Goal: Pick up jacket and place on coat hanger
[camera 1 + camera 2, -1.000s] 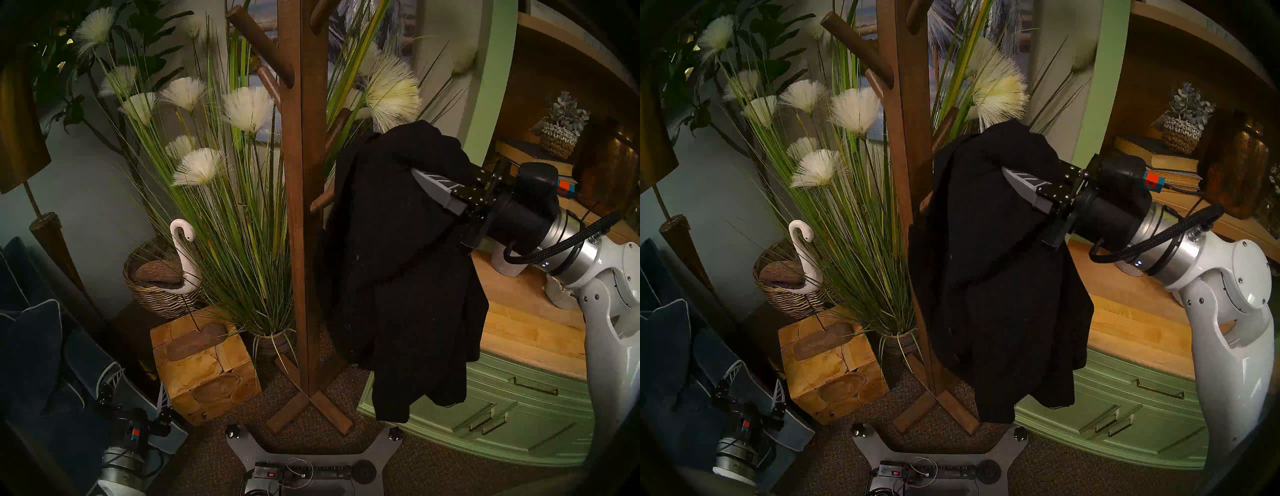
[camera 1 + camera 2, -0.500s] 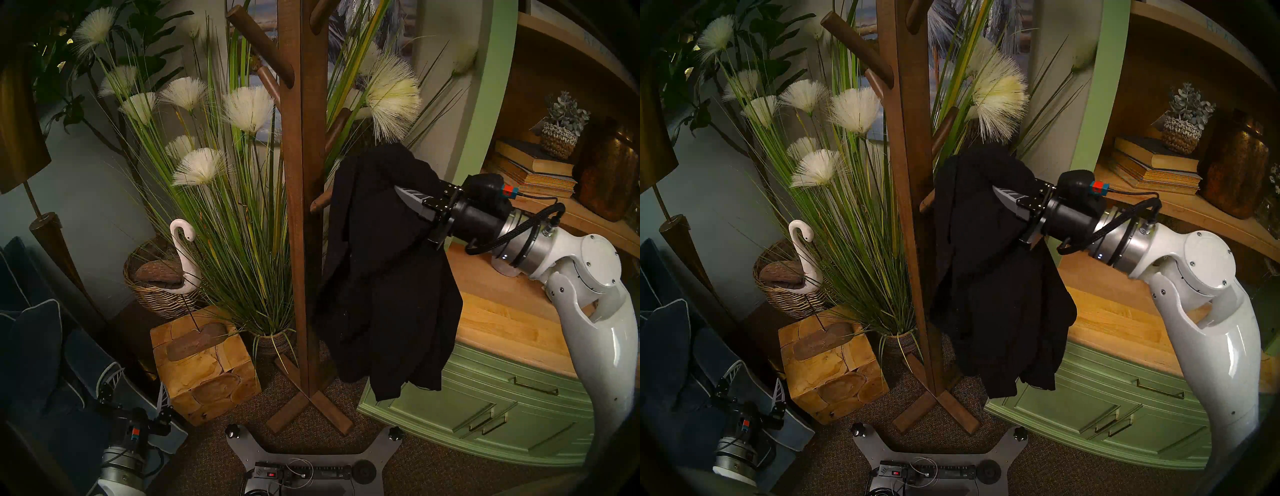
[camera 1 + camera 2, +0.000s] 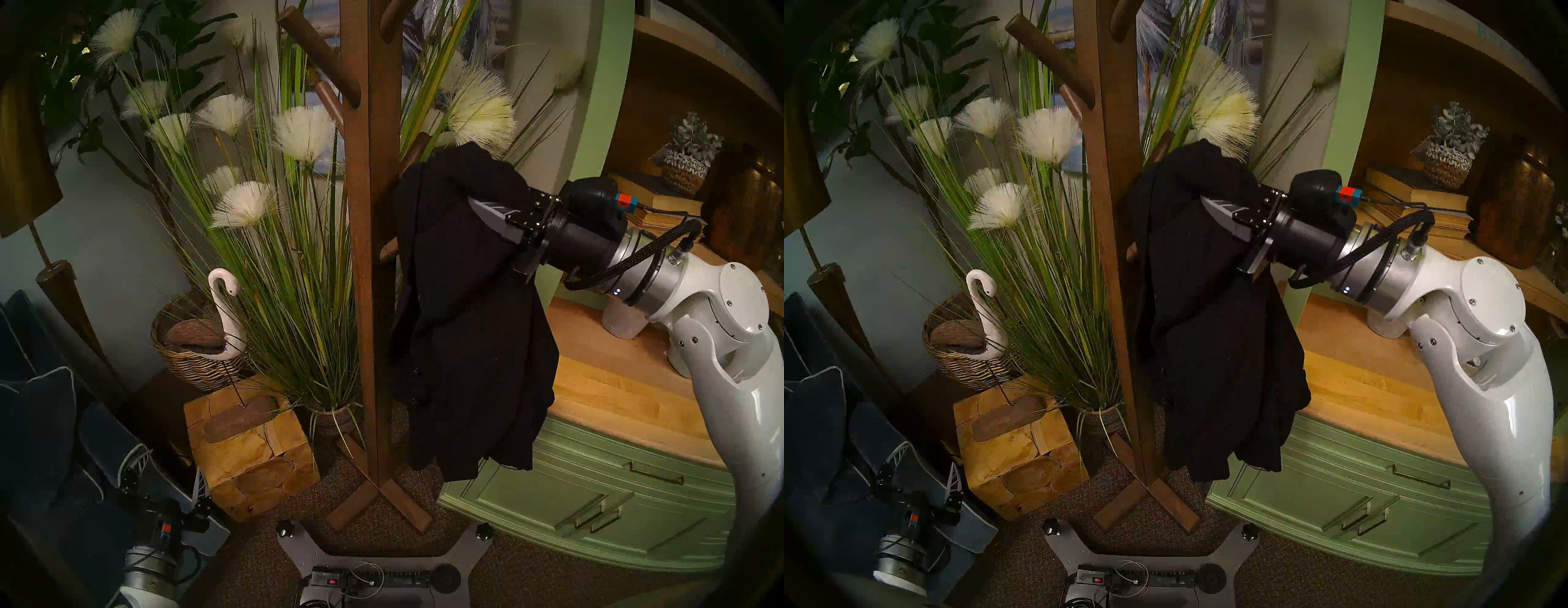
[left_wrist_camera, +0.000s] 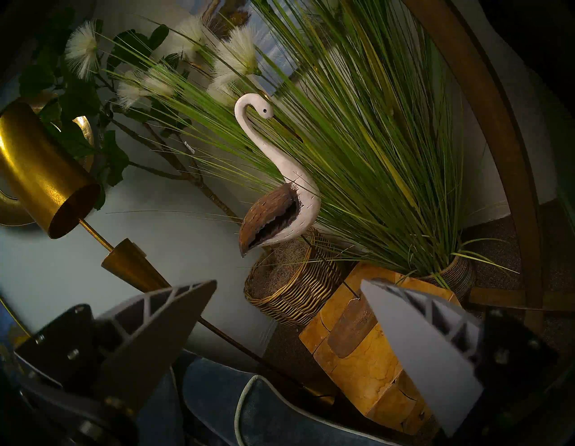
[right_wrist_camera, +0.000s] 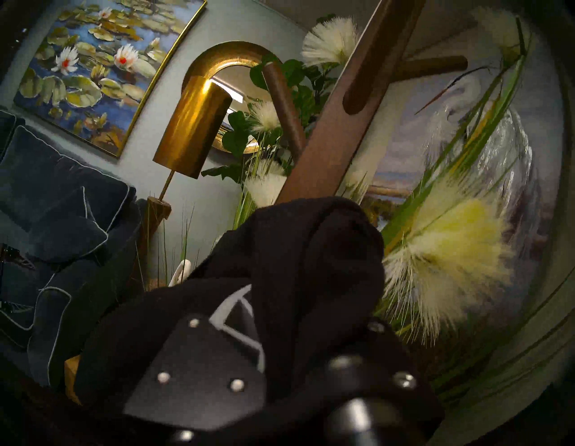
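One peg (image 3: 415,149) upper centre: lift jacket (image 3: 466,305) collar over it. Right gripper (image 3: 477,208) clamped on jacket; left gripper (image 4: 289,289) spread, empty, lower left.

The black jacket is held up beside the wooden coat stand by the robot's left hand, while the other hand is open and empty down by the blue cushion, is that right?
Not quite: the right hand holds the black jacket beside the wooden coat stand, as the head view shows. The left hand is the open, empty one down by the blue cushion.
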Tool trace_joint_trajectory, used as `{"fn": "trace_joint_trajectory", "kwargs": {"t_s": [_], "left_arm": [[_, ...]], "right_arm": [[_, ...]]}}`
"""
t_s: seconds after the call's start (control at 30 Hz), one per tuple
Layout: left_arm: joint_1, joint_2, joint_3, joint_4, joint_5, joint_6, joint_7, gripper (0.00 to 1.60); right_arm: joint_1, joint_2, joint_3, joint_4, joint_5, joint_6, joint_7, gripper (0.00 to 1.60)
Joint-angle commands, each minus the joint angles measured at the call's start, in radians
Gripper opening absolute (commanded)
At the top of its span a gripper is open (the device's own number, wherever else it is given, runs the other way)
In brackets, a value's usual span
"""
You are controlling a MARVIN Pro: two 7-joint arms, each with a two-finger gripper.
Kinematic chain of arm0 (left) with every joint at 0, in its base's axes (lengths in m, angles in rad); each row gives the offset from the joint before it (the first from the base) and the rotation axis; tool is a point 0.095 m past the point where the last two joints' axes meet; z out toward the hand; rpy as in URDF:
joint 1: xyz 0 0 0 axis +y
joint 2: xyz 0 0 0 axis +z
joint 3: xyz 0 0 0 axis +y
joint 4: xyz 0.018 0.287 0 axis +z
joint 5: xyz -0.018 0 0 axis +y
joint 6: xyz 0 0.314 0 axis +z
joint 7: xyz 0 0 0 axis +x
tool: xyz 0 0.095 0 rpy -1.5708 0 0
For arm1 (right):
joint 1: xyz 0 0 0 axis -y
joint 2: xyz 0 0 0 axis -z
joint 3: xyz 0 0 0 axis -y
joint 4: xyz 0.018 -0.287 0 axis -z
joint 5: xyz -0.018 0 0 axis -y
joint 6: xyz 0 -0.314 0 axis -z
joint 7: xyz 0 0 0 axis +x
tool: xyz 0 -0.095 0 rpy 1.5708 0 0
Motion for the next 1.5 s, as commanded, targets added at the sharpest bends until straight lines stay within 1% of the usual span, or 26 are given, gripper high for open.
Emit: {"fn": "trace_joint_trajectory", "kwargs": {"t_s": [0.0, 0.1, 0.13, 0.17, 0.2, 0.27, 0.33, 0.37, 0.4, 0.47, 0.5, 0.53, 0.57, 0.6, 0.63, 0.67, 0.77, 0.8, 0.97, 1.0, 1.03, 1.07, 1.1, 1.13, 1.33, 1.47], "left_arm": [[0.004, 0.001, -0.007, -0.026, -0.001, -0.005, 0.003, 1.60], [0.004, 0.001, -0.007, -0.026, -0.001, -0.005, 0.003, 1.60], [0.004, 0.001, -0.007, -0.026, -0.001, -0.005, 0.003, 1.60], [0.003, 0.001, -0.006, -0.026, -0.001, -0.005, 0.003, 1.60], [0.003, 0.001, -0.006, -0.026, -0.001, -0.005, 0.003, 1.60], [0.003, 0.001, -0.006, -0.025, -0.001, -0.005, 0.003, 1.60], [0.003, 0.001, -0.006, -0.025, -0.001, -0.005, 0.003, 1.60], [0.003, 0.001, -0.006, -0.025, -0.001, -0.005, 0.003, 1.60], [0.003, 0.001, -0.006, -0.025, -0.001, -0.005, 0.003, 1.60], [0.003, 0.001, -0.006, -0.025, -0.001, -0.005, 0.003, 1.60], [0.003, 0.001, -0.006, -0.025, -0.001, -0.005, 0.003, 1.60], [0.003, 0.001, -0.006, -0.025, -0.001, -0.005, 0.003, 1.60], [0.002, 0.001, -0.006, -0.025, -0.001, -0.005, 0.003, 1.60], [0.002, 0.001, -0.006, -0.024, -0.001, -0.005, 0.003, 1.60], [0.002, 0.001, -0.006, -0.024, -0.001, -0.005, 0.003, 1.60], [0.002, 0.001, -0.006, -0.024, -0.001, -0.005, 0.003, 1.60], [0.002, 0.001, -0.006, -0.024, -0.001, -0.005, 0.003, 1.60], [0.002, 0.001, -0.006, -0.024, -0.001, -0.005, 0.003, 1.60], [0.001, 0.001, -0.006, -0.023, 0.000, -0.005, 0.003, 1.60], [0.001, 0.001, -0.006, -0.023, 0.000, -0.005, 0.003, 1.60], [0.001, 0.001, -0.006, -0.023, 0.000, -0.005, 0.003, 1.60], [0.001, 0.001, -0.006, -0.022, 0.000, -0.005, 0.003, 1.60], [0.001, 0.001, -0.006, -0.022, 0.000, -0.005, 0.003, 1.60], [0.001, 0.001, -0.006, -0.022, 0.000, -0.005, 0.003, 1.60], [0.002, 0.001, -0.006, -0.024, -0.001, -0.005, 0.003, 1.60], [0.003, 0.001, -0.006, -0.025, -0.001, -0.005, 0.003, 1.60]], "right_arm": [[0.120, 0.063, -0.071, 0.021, 0.042, 0.010, -0.063, 0.00], [0.129, 0.085, -0.127, 0.060, 0.030, 0.006, -0.072, 0.00], [0.146, 0.089, -0.161, 0.080, 0.021, 0.017, -0.064, 0.00], [0.165, 0.084, -0.192, 0.097, 0.013, 0.019, -0.064, 0.00], [0.149, 0.086, -0.201, 0.102, 0.002, 0.009, -0.072, 0.00], [0.183, 0.071, -0.247, 0.128, -0.009, 0.013, -0.075, 0.00], [0.178, 0.059, -0.257, 0.132, -0.018, 0.008, -0.084, 0.00], [0.209, 0.049, -0.282, 0.143, -0.025, 0.019, -0.082, 0.00], [0.196, 0.042, -0.277, 0.136, -0.030, 0.017, -0.088, 0.00], [0.222, 0.028, -0.300, 0.142, -0.043, 0.026, -0.086, 0.00], [0.212, 0.021, -0.295, 0.137, -0.049, 0.025, -0.089, 0.00], [0.248, 0.013, -0.322, 0.149, -0.056, 0.035, -0.083, 0.00], [0.215, 0.007, -0.301, 0.137, -0.061, 0.029, -0.088, 0.00], [0.266, -0.001, -0.336, 0.155, -0.065, 0.041, -0.080, 0.00], [0.222, -0.009, -0.307, 0.139, -0.071, 0.034, -0.087, 0.00], [0.250, -0.016, -0.327, 0.149, -0.075, 0.039, -0.083, 0.00], [0.276, -0.030, -0.342, 0.143, -0.099, 0.037, -0.083, 0.00], [0.264, -0.033, -0.330, 0.130, -0.110, 0.031, -0.087, 0.00], [0.317, -0.049, -0.332, 0.109, -0.127, 0.033, -0.091, 0.00], [0.297, -0.053, -0.310, 0.094, -0.128, 0.030, -0.094, 0.00], [0.334, -0.053, -0.326, 0.101, -0.127, 0.037, -0.089, 0.00], [0.307, -0.057, -0.302, 0.084, -0.128, 0.031, -0.092, 0.00], [0.339, -0.057, -0.316, 0.089, -0.127, 0.037, -0.088, 0.00], [0.322, -0.059, -0.300, 0.075, -0.128, 0.036, -0.088, 0.00], [0.360, -0.055, -0.332, 0.052, -0.137, 0.053, -0.066, 0.00], [0.362, -0.047, -0.333, 0.034, -0.135, 0.070, -0.058, 0.00]]}}
